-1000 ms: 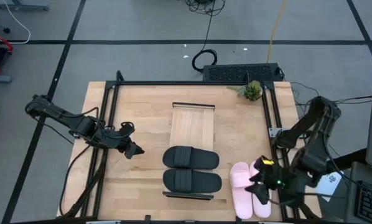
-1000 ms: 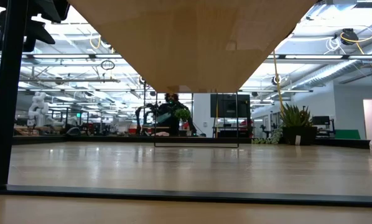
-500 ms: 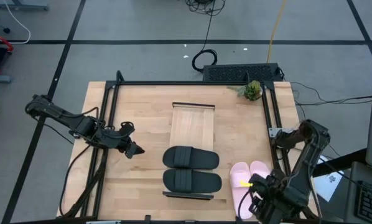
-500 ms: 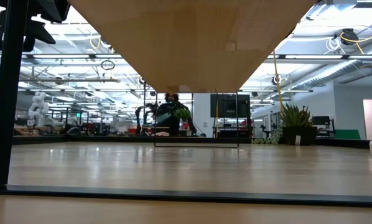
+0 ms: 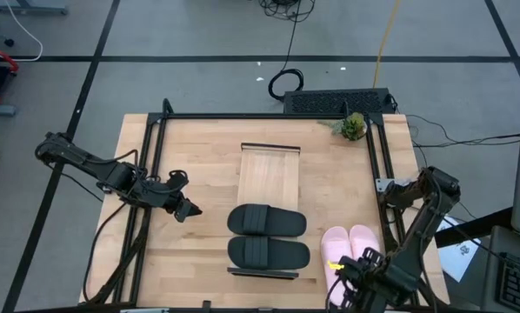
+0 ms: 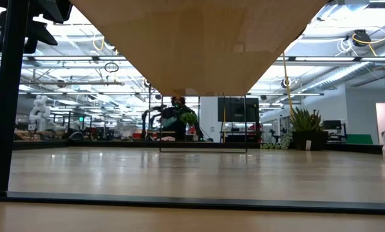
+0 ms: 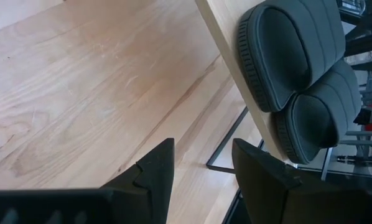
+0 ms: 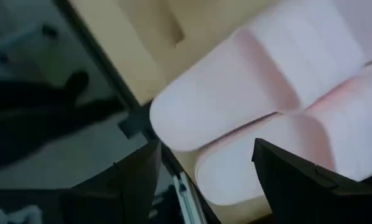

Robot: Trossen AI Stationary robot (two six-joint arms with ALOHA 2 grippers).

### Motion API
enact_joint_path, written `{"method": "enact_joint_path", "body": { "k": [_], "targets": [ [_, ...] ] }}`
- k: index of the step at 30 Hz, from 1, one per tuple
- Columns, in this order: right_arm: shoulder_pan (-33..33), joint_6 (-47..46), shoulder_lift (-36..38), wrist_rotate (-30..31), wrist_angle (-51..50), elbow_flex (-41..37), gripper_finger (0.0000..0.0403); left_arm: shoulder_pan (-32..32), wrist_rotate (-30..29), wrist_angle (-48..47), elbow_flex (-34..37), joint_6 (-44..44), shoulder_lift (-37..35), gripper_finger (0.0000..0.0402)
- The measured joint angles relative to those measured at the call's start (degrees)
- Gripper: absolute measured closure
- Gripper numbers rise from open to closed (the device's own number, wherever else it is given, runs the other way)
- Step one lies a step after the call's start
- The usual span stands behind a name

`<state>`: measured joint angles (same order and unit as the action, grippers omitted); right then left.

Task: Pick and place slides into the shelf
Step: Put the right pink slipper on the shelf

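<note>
Two black slides (image 5: 267, 221) (image 5: 269, 254) lie side by side across the near end of the light-wood shelf (image 5: 269, 174); they also show in the left wrist view (image 7: 298, 50). Two pale pink slides (image 5: 335, 247) (image 5: 364, 236) lie soles down on the table at the near right, side by side (image 8: 267, 81). My right gripper (image 5: 347, 278) hangs open over their near ends, pointing down, with its fingers (image 8: 136, 180) on either side and touching nothing. My left gripper (image 5: 187, 209) waits open above the table, left of the shelf.
Black frame rails run along the table's left (image 5: 149, 174) and right (image 5: 383, 174) sides. A small plant (image 5: 353, 127) and a dark box (image 5: 338, 102) sit at the far right. Bare tabletop (image 5: 199, 156) lies between the shelf and the left rail.
My right gripper has gone toward the table's near edge and down, tipping until it points down over the near ends of the pink slides. It has stayed open. The slides have not moved.
</note>
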<state>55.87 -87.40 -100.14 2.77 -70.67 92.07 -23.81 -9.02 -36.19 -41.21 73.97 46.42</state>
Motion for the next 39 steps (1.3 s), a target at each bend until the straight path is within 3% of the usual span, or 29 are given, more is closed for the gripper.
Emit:
{"method": "enact_joint_path", "body": {
  "k": [5, 11, 39],
  "targets": [
    [-0.79, -1.42, 0.02, -3.40, -0.59, -0.59, 0.0156, 0.00, 0.00, -0.02, 0.00, -0.22, 0.02, 0.0240],
    [-1.17, 5.32, 0.03, -6.03, -1.23, -0.59, 0.0156, 0.00, 0.00, -0.02, 0.00, -0.31, 0.02, 0.0240],
    [-1.17, 8.59, 0.04, -6.06, 3.27, -0.63, 0.0156, 0.00, -0.52, -0.04, 0.00, -2.29, 0.02, 0.0240]
  ]
}}
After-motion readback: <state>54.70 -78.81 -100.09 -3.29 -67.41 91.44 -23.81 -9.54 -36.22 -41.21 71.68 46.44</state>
